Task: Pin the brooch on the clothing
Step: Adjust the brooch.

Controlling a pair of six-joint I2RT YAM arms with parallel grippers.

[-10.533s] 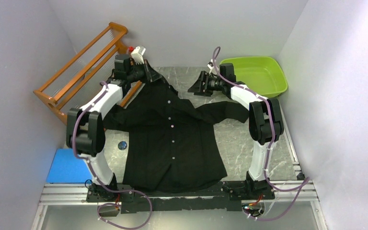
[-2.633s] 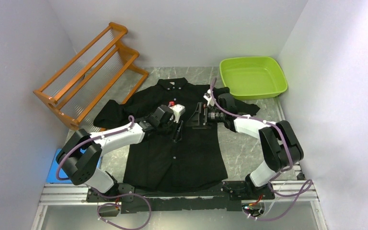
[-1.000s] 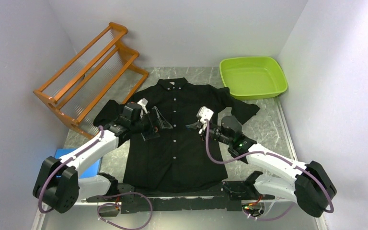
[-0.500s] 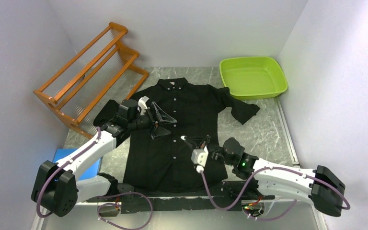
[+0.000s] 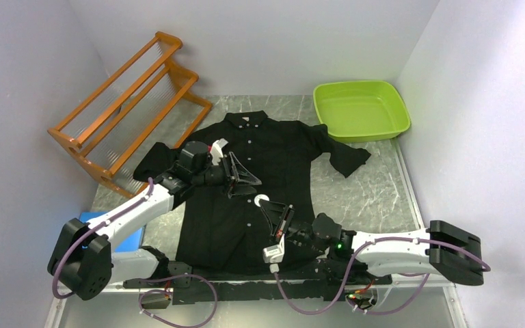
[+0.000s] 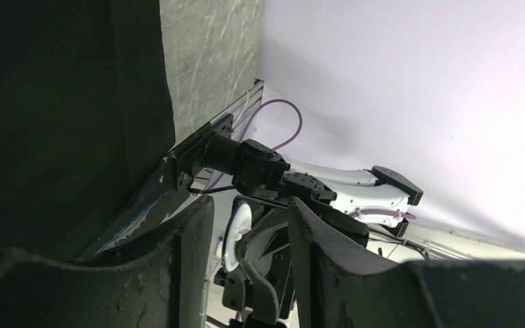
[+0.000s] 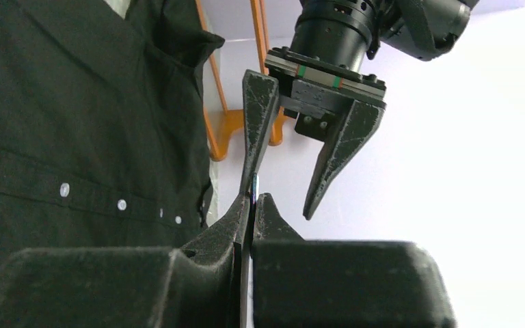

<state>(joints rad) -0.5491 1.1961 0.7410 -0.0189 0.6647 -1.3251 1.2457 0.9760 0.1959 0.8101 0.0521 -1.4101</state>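
The clothing, a black button-up shirt (image 5: 273, 154), lies flat on the table with its collar at the far side. Over the shirt's lower front, my right gripper (image 5: 268, 208) is shut on the brooch (image 5: 260, 199), a small white disc held flat. The left wrist view shows the brooch (image 6: 238, 225) as a pale disc; the right wrist view shows only its thin edge (image 7: 252, 195). My left gripper (image 5: 246, 188) hangs just above it, pointing at the brooch. Its fingers (image 7: 260, 116) stand apart, one lined up with the disc's edge, the other clear of it.
An orange wooden rack (image 5: 130, 89) stands at the back left, and a green tub (image 5: 362, 109) at the back right. A blue pad (image 5: 92, 222) lies by the left arm's base. Walls close in on both sides.
My right arm has swung back toward the near edge, bringing the brooch under the left gripper. The left gripper shifted slightly right and its fingers have narrowed.
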